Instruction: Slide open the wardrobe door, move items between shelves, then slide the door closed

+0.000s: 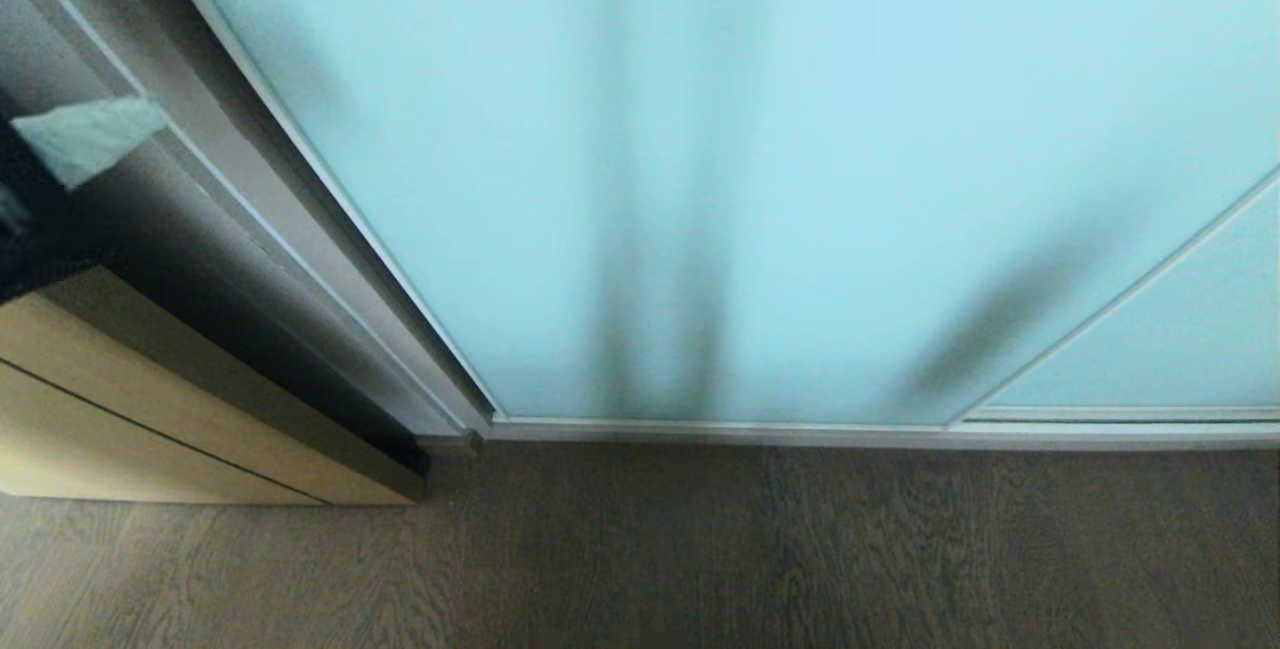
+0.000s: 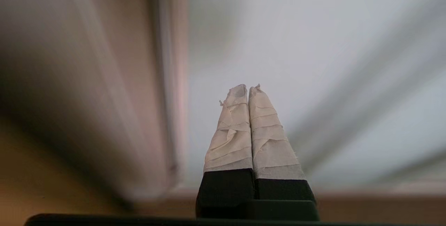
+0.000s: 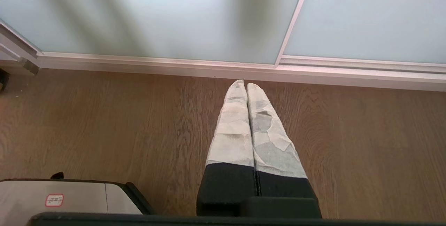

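The sliding wardrobe door (image 1: 760, 159) is a frosted pale aqua glass panel in a thin silver frame, and it fills most of the head view, standing closed. A second glass panel (image 1: 1180, 339) overlaps it at the right. My left gripper (image 2: 248, 87) is shut with nothing in it, its taped fingers pointing at the frosted glass (image 2: 296, 45) near the door's left frame edge (image 2: 170, 79). My right gripper (image 3: 246, 84) is also shut and empty, hanging over the wood floor just short of the door's bottom track (image 3: 209, 67). The items and the shelves are hidden behind the door.
A tan wood-grain cabinet (image 1: 130, 409) stands at the left of the door, with a grey wall post (image 1: 250, 189) between them. Dark wood floor (image 1: 700, 549) runs along the front. Part of my base (image 3: 62, 198) shows beside the right gripper.
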